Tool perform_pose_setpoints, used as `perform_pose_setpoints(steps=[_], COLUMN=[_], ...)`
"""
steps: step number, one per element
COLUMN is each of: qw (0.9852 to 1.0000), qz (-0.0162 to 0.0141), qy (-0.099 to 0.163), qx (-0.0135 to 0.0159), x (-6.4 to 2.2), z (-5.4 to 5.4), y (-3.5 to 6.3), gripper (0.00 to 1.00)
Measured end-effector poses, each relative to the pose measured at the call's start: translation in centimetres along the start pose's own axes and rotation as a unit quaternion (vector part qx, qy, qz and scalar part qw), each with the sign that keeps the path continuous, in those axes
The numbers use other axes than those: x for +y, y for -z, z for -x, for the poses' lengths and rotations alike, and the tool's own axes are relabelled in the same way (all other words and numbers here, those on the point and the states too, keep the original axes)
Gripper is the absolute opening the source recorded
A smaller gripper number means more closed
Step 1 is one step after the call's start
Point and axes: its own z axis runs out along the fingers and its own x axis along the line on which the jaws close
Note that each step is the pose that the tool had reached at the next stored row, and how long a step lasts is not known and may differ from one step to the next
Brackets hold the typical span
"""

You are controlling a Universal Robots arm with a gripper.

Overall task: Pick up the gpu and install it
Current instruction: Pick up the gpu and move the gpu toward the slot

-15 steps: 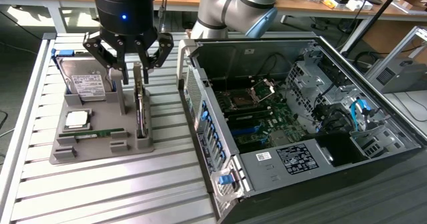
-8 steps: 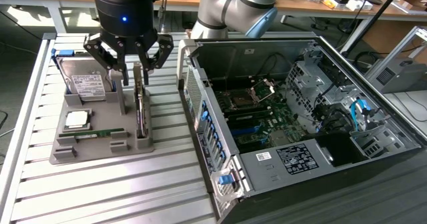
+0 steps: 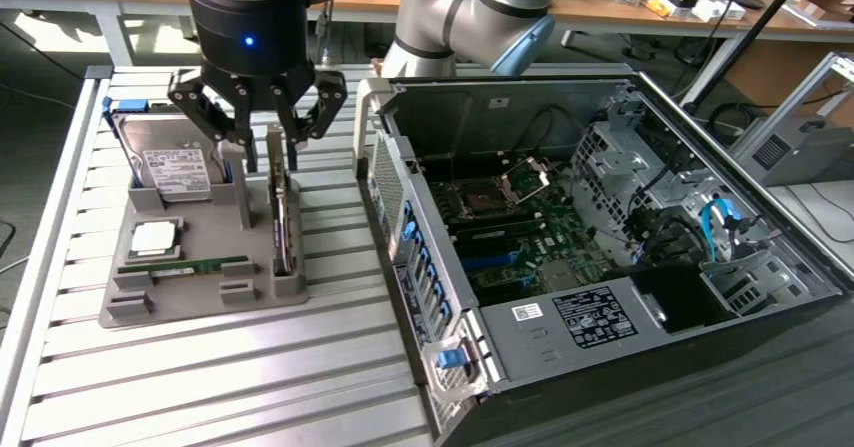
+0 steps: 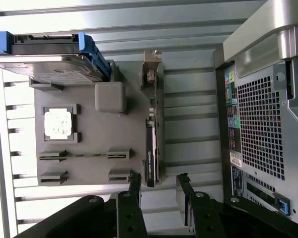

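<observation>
One slatted metal table (image 3: 200, 387) carries everything here. On the exterior view's right lies an open computer case (image 3: 507, 107), side panel off and motherboard exposed. On the exterior view's left is a grey holder tray (image 3: 200, 302). It holds a silver hard drive (image 3: 167, 162) at its far end, a square processor chip (image 3: 154, 235) and a narrow green memory stick (image 3: 187, 265).

The gpu (image 3: 280, 222) stands on its thin edge in a slot along the side of the tray nearest the case. It has not been lifted out. Its long axis runs along the tray's length, from the hard-drive end toward the memory-stick end, roughly parallel to the case's rear panel. In the wrist view, the silvery bracket end of the gpu (image 4: 151, 144) points toward the hard drive (image 4: 44, 62).

The single arm's end effector (image 3: 264, 137) hangs above the card with its fingers partly open, grasping nothing and clear of the card's top edge. In the wrist view the end effector (image 4: 159, 179) straddles the card's line, one dark fingertip to each flat face. The card sits a little nearer one finger than the other. By my reading the gpu lies straight below, its thin dimension lined up across the gap.
</observation>
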Motion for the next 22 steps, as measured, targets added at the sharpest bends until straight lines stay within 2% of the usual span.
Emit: perform_pose_setpoints(steps=[22], qw=[1.0000], qz=[0.0000], qy=[0.000], qx=[0.0000], x=[-0.02], z=[-0.01], y=[-0.56], gripper=[0.42])
